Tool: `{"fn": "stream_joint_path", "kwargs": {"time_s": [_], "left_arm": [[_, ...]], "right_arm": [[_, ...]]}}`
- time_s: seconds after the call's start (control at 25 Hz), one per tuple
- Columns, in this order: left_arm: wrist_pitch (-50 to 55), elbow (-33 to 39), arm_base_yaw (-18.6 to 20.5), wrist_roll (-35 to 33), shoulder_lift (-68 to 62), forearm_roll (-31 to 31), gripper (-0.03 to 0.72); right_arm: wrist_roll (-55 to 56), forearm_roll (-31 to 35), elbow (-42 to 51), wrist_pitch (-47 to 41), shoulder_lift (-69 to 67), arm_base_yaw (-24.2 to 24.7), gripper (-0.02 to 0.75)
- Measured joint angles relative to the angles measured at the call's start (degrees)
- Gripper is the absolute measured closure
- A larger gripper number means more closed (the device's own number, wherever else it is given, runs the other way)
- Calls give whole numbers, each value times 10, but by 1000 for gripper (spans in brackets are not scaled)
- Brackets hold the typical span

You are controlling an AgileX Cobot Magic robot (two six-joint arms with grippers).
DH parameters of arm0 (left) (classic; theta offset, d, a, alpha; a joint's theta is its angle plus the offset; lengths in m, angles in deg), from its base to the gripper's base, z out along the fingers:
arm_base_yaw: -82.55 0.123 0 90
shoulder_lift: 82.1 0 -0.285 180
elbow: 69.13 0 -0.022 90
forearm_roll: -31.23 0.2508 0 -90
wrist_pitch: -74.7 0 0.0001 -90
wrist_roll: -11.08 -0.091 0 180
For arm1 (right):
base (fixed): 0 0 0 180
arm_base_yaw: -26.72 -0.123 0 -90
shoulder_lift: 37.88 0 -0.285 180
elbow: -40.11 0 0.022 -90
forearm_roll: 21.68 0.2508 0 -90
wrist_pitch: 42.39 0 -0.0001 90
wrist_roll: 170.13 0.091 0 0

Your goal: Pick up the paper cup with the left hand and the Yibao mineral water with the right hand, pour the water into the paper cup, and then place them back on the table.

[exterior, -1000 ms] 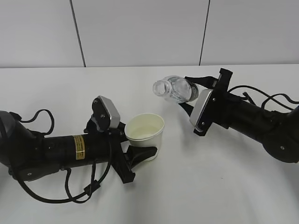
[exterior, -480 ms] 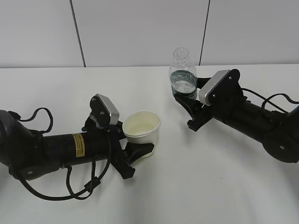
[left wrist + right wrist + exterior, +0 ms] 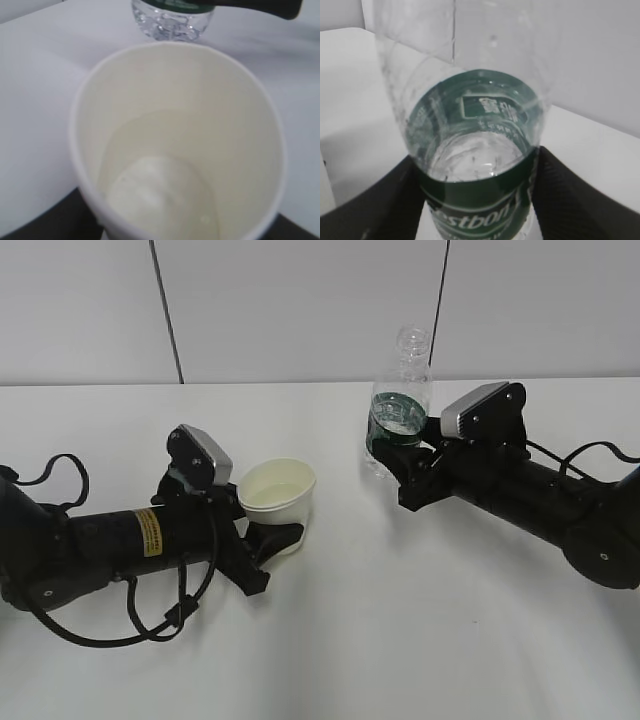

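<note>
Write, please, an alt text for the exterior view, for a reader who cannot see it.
Two black robot arms lie low over a white table. The left gripper holds a tilted paper cup; the right gripper holds an uncapped water bottle, nearly upright. Cup and bottle are apart.

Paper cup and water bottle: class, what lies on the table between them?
Nothing: in the exterior view only bare white table separates the paper cup from the water bottle.

A pale wall (image 3: pixel 300 310) with two dark vertical seams.
</note>
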Motion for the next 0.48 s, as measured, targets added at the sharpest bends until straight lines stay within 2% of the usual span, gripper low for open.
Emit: {"fn": "stream_joint_path", "kwargs": {"time_s": [0.32, 0.48], "left_arm": [[2, 0, 44, -2, 0, -16, 260], [4, 0, 56, -27, 0, -43, 260]], "right_arm": [[47, -1, 0, -53, 0, 0, 286], [47, -18, 0, -75, 0, 0, 286]]}}
